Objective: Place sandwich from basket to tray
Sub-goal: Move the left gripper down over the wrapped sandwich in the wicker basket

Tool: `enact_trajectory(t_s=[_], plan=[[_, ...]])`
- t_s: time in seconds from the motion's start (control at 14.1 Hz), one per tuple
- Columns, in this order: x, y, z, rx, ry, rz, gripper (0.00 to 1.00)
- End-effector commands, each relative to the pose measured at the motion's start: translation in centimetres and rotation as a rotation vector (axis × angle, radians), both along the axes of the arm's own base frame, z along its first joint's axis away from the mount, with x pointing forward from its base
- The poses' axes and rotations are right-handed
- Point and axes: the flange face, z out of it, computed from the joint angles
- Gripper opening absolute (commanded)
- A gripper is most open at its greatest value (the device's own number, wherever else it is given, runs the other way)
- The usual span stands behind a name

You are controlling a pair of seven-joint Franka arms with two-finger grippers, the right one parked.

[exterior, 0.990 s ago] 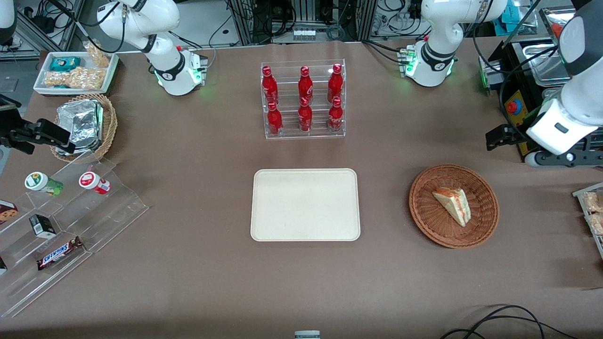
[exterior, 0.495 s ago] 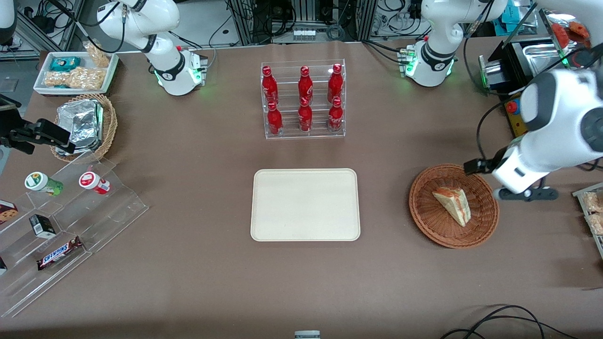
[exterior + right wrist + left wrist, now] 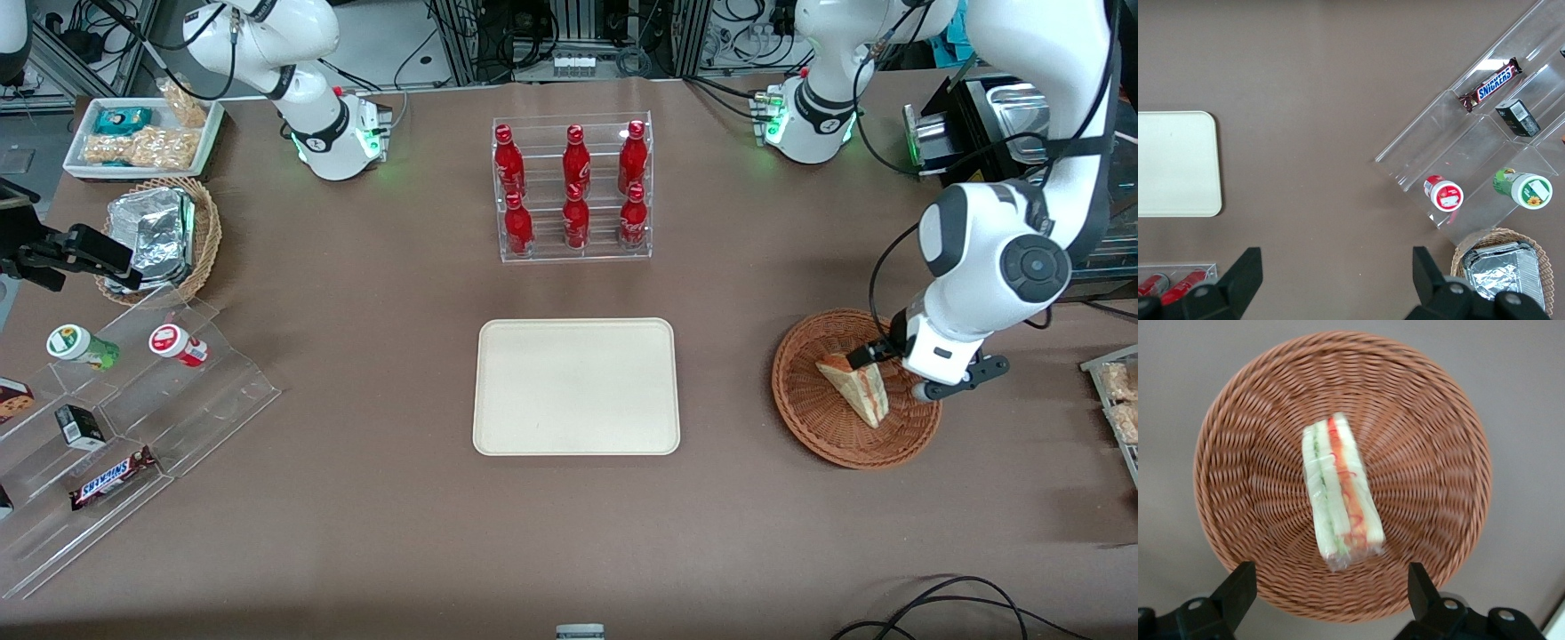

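Tray: large flat cream rectangle with a low rim, lying near the middle of the table, well apart from the basket and toward the parked arm's end from it; nothing rests on it.
Basket: round, shallow, reddish-brown wicker, toward the working arm's end of the table; its low sloping wall leaves room for fingers to come down from above.
Gripper: hangs above the basket, over the sandwich's edge toward the working arm's end; in the wrist view the two black fingers stand spread wide apart, holding nothing.
Sandwich: lies in the middle of the basket, a pale bread wedge in clear wrap with the green and orange-red filling edge facing up at the wrist camera.
Handling, as a judgement: light and soft, so it would squash under a hard pinch; the film looks slick and may slide or crinkle between the pads.
Where to hold, as a judgement: across the two bread faces near the thicker part of the wedge, with a gentle squeeze.
Sandwich against fingers: not between them yet; it sits below the gripper, apart from both fingertips, its long axis roughly crosswise to the line joining them, which suits closing on the bread faces.
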Motion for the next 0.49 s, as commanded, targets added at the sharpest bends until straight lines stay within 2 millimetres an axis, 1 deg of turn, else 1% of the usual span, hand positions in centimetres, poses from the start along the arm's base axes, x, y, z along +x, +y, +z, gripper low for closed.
enact_trajectory(t_s=[0.0, 0.14, 0.21, 0.28, 0.35, 0.42], plan=[[1.2, 0.0, -3.0, 0.0, -0.017, 0.219, 1.0], [1.6, 0.2, -4.9, -0.001, -0.009, 0.261, 1.0], [1.6, 1.0, -5.6, -0.001, -0.003, 0.29, 0.9], [1.6, 1.3, -5.7, -0.002, -0.001, 0.3, 0.63], [1.4, 1.3, -5.8, -0.002, 0.004, 0.3, 0.34], [1.2, 1.3, -5.7, -0.001, 0.01, 0.285, 0.11]])
